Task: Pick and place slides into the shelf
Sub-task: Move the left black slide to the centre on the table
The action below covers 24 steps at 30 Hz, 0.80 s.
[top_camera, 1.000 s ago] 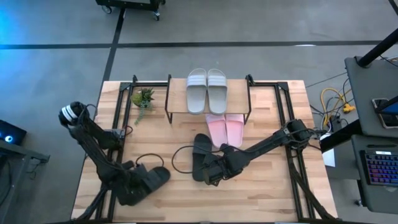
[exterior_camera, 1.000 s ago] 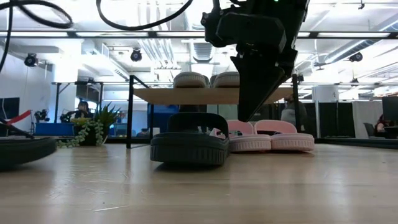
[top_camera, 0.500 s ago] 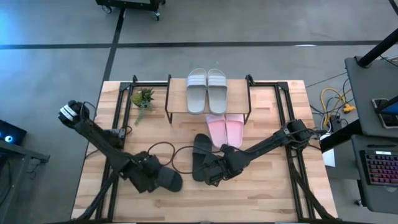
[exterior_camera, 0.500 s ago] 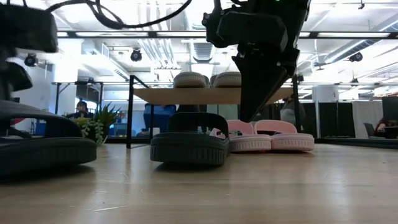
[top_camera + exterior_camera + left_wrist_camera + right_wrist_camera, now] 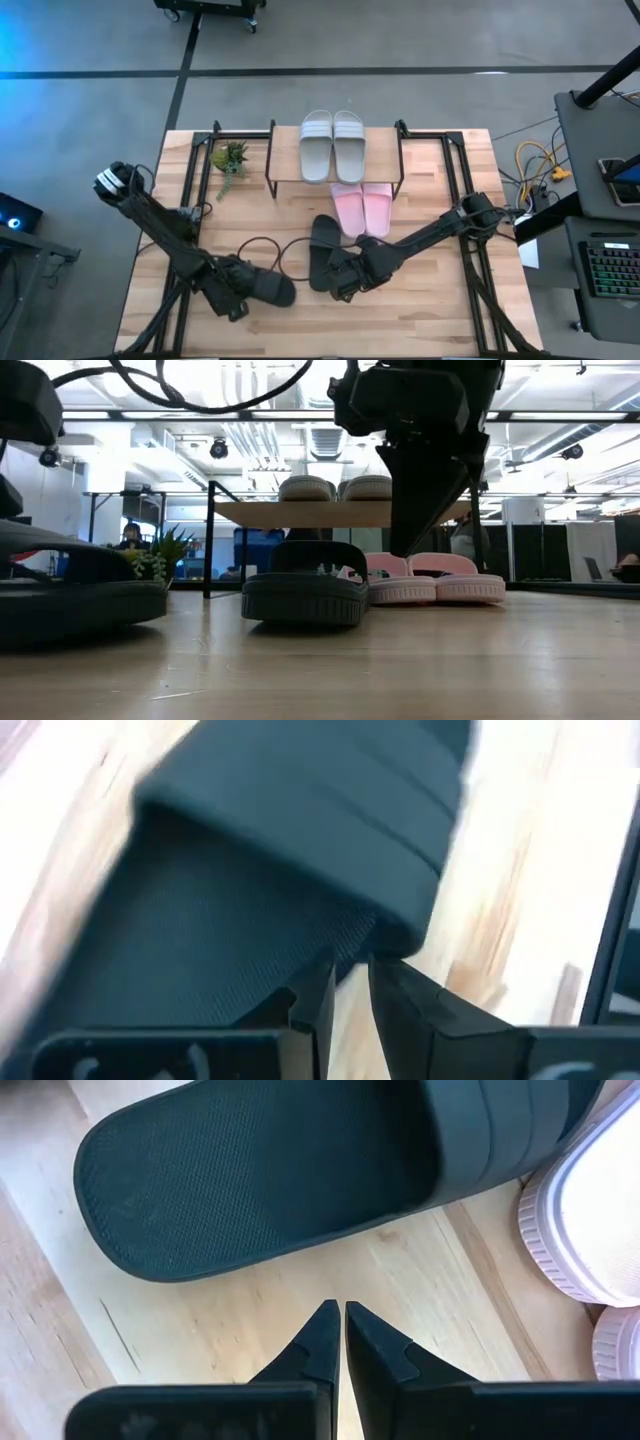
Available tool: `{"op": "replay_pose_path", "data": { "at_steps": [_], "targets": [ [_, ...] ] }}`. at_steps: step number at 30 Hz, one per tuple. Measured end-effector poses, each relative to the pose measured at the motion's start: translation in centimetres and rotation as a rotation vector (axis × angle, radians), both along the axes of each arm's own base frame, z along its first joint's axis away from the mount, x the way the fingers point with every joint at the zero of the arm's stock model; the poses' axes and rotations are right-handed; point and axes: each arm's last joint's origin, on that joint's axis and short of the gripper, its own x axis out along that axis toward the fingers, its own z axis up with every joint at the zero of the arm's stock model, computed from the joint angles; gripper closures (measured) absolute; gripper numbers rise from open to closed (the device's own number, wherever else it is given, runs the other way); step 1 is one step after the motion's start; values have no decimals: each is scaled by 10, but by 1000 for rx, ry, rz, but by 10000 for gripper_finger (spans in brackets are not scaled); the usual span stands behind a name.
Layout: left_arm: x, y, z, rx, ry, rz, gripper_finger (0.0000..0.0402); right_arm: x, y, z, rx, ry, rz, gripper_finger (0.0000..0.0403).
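Near the table's front, left gripper jaws pinch a black slide; right gripper's are clenched empty.

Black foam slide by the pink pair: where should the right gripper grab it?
Probably the sole's raised rim at the open heel end of the black foam slide, from above: one finger on the footbed, one outside. The right gripper, shut, hangs beside that edge; the strap end crowds the pale pink slides.
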Motion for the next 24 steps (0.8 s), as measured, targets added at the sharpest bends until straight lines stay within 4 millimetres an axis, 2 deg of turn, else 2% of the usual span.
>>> {"op": "replay_pose_path", "data": {
  "at_steps": [11, 18, 24],
  "targets": [
    [36, -9, -18, 28, -183, -35, 350, 0, 1, 0, -4, -1, 10, 390],
    [42, -5, -12, 30, -228, -18, 350, -2, 5, 0, -2, -1, 17, 390],
    [37, -7, -3, -71, -193, -76, 350, -6, 12, 0, 26, 19, 37, 390]
  ]
}}
